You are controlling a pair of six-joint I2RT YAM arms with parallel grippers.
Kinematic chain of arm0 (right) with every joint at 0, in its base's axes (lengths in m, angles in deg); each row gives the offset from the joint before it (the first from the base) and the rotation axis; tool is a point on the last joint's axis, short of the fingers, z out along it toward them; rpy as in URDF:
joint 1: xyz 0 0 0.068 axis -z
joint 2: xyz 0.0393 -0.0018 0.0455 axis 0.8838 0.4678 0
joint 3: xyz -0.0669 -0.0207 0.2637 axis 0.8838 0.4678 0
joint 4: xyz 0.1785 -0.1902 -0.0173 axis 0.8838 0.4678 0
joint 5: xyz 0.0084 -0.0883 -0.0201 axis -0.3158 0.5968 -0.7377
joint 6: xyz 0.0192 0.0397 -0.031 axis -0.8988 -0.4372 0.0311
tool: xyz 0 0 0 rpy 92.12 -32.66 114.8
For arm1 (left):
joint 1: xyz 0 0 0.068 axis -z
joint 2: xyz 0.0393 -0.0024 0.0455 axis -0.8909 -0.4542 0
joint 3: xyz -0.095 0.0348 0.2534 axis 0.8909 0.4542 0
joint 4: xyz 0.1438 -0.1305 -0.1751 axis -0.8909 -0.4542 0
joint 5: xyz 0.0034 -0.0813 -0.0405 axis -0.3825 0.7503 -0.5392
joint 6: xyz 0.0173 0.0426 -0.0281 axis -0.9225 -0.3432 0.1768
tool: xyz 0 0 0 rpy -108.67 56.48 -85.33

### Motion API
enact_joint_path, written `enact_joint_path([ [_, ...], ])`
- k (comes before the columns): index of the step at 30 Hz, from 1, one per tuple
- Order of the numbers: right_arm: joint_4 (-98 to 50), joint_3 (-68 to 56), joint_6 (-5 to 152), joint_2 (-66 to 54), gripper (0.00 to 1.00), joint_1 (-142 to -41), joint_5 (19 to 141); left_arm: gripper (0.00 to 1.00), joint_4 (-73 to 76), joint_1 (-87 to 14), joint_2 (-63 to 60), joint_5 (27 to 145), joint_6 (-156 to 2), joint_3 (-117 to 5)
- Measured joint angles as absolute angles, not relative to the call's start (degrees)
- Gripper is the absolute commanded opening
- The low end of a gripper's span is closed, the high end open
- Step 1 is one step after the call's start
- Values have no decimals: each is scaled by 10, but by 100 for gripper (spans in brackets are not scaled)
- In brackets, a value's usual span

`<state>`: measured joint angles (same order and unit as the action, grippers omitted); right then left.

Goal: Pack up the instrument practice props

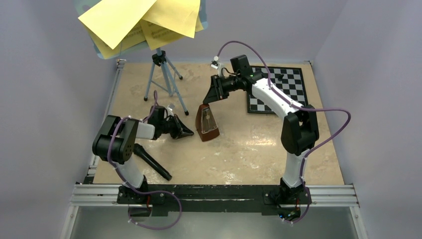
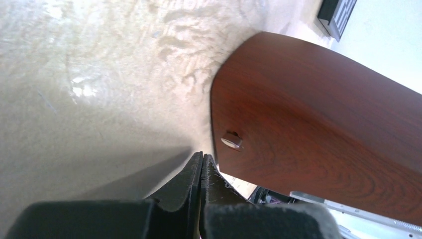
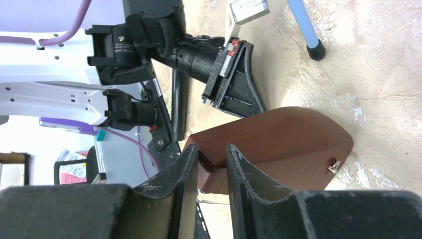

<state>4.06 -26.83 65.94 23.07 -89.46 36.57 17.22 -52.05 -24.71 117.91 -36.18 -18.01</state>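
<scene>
Metronome (image 1: 207, 124) stands upright on the tabletop (image 1: 259, 149). Right gripper (image 3: 210, 149) is narrowly open, straddling its top; contact unconfirmed. Left gripper (image 2: 201, 158) is fully closed, empty, just beside it

A robotics lab test cell, seen from above. Plain pale-lilac walls (image 1: 50, 99) boxed in a small table (image 1: 249, 154) with a beige marbled top. Two robot arms, the left arm (image 1: 119, 144) and the right arm (image 1: 298, 129), were bolted to aluminium rails (image 1: 224, 194) along the near edge, and purple cables (image 1: 328, 109) looped off them. Unrelated props, a metronome (image 1: 207, 122) and a chessboard (image 1: 288, 84), stood on the table like a staged trial.
</scene>
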Motion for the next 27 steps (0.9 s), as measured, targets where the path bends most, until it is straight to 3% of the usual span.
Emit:
enact_joint_path([
  [5, 41, -268, 668, 231, 27, -895, 364, 0, 183, -520, -281, 1182, -344, -193],
  [6, 41, -268, 672, 231, 31, -895, 364, 0, 187, -520, -285, 1182, -340, -197],
  [10, 45, -268, 684, 230, 65, -892, 363, 0, 203, -521, -302, 1182, -327, -210],
  [13, 26, -234, 711, 216, 83, -881, 355, 0, 208, -521, -306, 1182, -323, -214],
  [18, 86, -250, 902, 188, 89, -853, 314, 0, 208, -521, -306, 1182, -324, -215],
  [27, 416, -556, 1394, 279, 94, -864, 233, 0, 196, -521, -306, 1183, -330, -220],
])
